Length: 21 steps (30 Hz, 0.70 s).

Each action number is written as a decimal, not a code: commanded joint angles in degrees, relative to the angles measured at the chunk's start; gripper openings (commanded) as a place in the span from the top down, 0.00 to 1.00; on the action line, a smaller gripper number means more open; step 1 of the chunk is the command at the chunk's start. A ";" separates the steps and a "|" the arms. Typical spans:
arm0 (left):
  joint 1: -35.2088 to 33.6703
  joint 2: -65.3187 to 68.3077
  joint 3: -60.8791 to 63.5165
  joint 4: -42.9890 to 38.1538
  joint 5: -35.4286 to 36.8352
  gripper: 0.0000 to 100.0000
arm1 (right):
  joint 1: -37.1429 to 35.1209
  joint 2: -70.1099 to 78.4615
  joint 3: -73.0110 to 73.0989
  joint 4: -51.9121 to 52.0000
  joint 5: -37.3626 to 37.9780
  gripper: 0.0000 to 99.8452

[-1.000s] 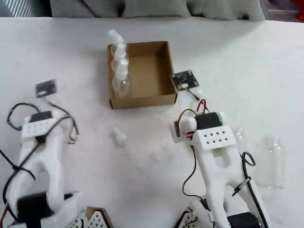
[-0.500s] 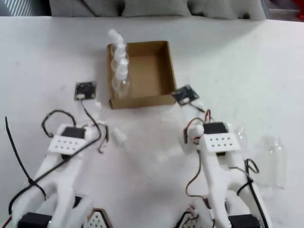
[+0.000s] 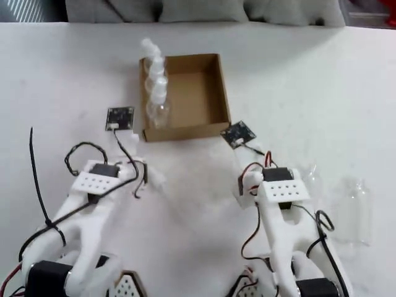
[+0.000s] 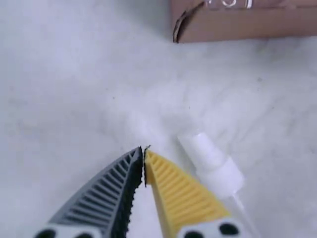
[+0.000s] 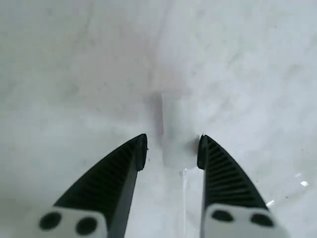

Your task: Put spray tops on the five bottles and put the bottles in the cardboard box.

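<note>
spray top (image 5: 178, 119) between right claw (image 5: 172, 142) (parted)

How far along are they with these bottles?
Done: several topped bottles lie in the cardboard box. In hand: the right gripper, jaws open, flanks a spray top; the left gripper, jaws shut, sits beside a second spray top. Left: at least one clear bottle sits on the table, outside the box.

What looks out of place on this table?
A loose spray top lies on its side on the table, fitted to nothing, right beside the left arm's fingers. Nothing looks spilled or broken.
</note>
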 commanded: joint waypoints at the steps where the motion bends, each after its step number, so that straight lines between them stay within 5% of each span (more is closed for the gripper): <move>1: 0.48 -0.13 -0.88 -1.41 0.44 0.98 | -2.33 -1.19 0.44 -0.92 0.44 0.85; 11: 0.40 -0.13 -0.70 -1.41 0.44 0.98 | -1.80 6.64 -2.90 -2.59 0.26 0.86; 16: 0.40 -0.13 -0.70 -1.41 0.44 0.98 | -1.80 9.54 -4.92 -2.07 0.18 0.99; 21: 0.40 -0.13 -0.70 -1.41 0.44 0.98 | -2.07 7.69 -7.21 -1.27 -4.75 0.99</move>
